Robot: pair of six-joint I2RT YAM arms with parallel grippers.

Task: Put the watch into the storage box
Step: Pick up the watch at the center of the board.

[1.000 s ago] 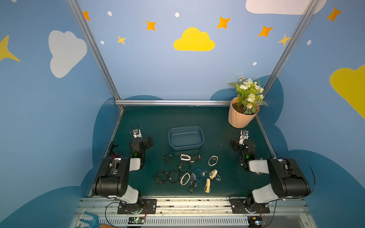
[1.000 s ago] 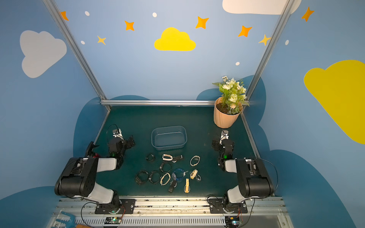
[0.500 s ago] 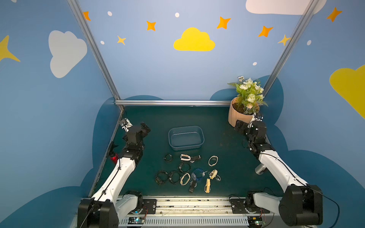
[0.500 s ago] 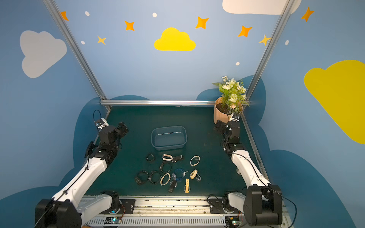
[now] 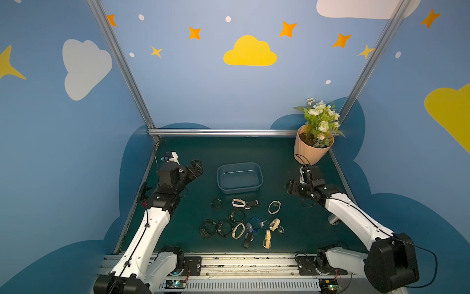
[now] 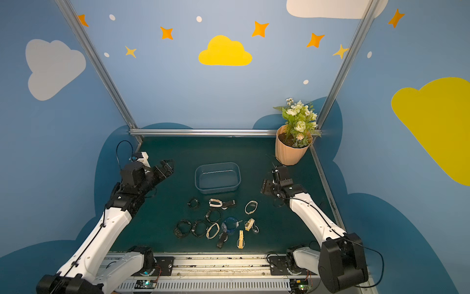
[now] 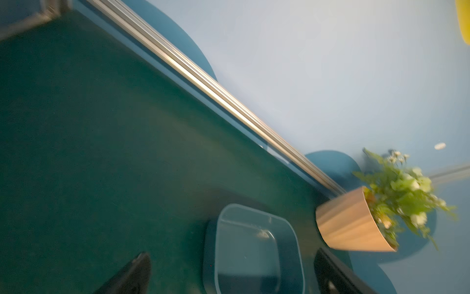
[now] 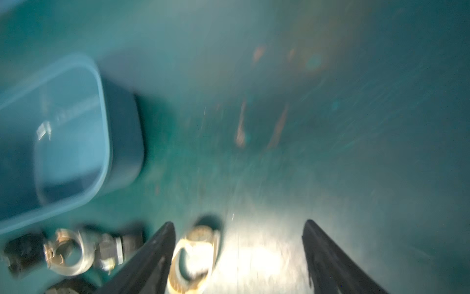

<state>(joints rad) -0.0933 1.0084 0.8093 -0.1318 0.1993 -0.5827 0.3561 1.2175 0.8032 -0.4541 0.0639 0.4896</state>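
The blue-grey storage box [image 5: 239,178] [image 6: 217,177] stands with nothing in it at mid-mat. Several watches lie in front of it; a cream watch [image 5: 274,207] [image 6: 251,207] is the one furthest right. My right gripper [image 5: 292,188] [image 6: 265,187] hovers right of the box, above and behind that watch. In the blurred right wrist view the cream watch [image 8: 194,254] lies on the mat between the open fingers [image 8: 162,244], close to one of them and not gripped. My left gripper [image 5: 195,168] [image 6: 166,166] is open left of the box, and the box [image 7: 254,249] shows between its fingers.
A peach flower pot [image 5: 311,147] [image 7: 351,221] stands in the back right corner, just behind the right arm. An aluminium rail [image 5: 223,132] runs along the back edge. Black, white and blue watches [image 5: 236,229] cluster near the front. A small grey cylinder [image 5: 334,220] lies by the right arm.
Both arms have unfolded from their low folded poses. The right gripper rose toward the pot, then came down and left near the watches. The left gripper has swung toward the box.
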